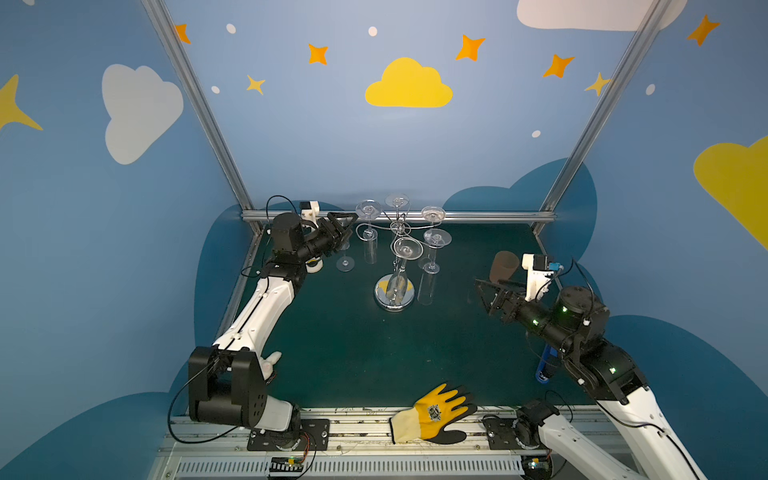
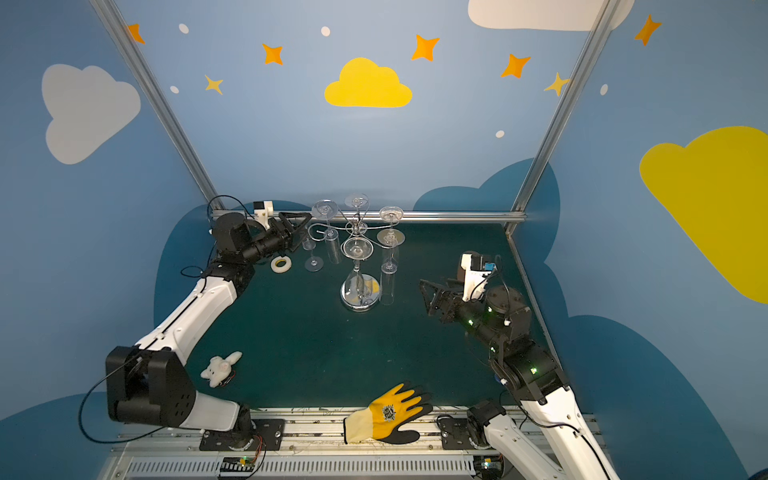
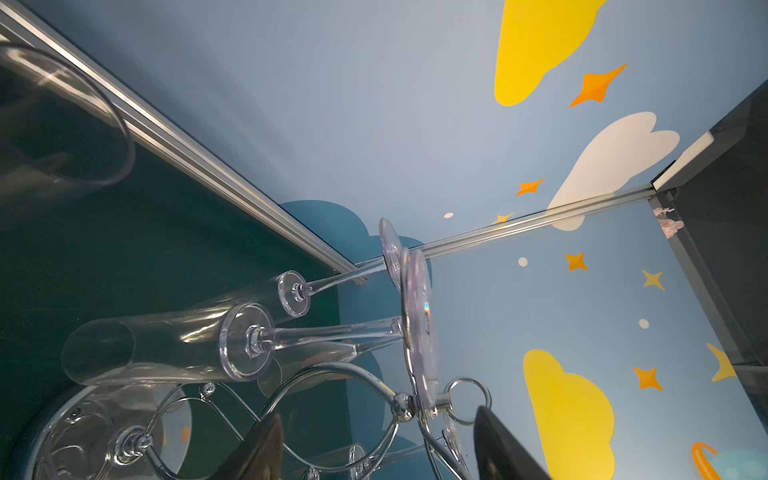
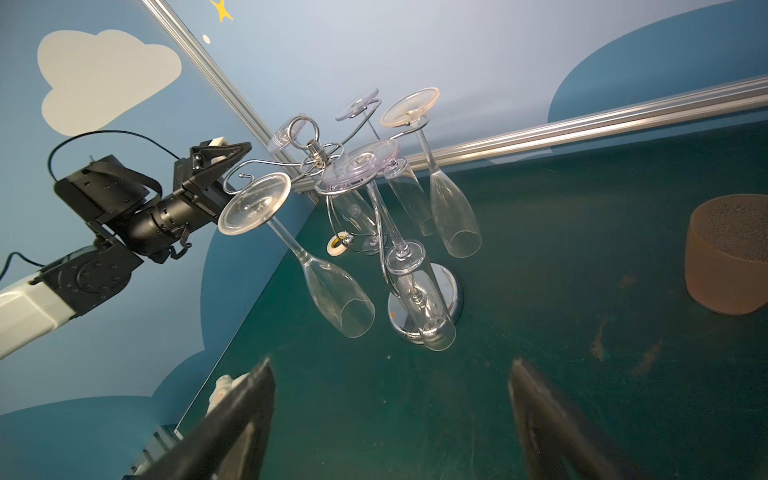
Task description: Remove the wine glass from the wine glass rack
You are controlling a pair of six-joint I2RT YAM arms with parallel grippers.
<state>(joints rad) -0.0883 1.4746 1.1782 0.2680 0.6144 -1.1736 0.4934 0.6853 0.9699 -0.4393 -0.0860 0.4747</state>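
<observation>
My left wrist view cuts off a blurred glass [image 3: 62, 124] at its edge. In a top view the left arm [image 1: 266, 307] half hides the toy [image 1: 272, 361].

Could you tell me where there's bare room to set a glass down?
Bare: the dark green mat between the chrome wire rack and the yellow-and-black work glove. Crowded: back left, around the left gripper, upright clear glass and white tape roll.
</observation>
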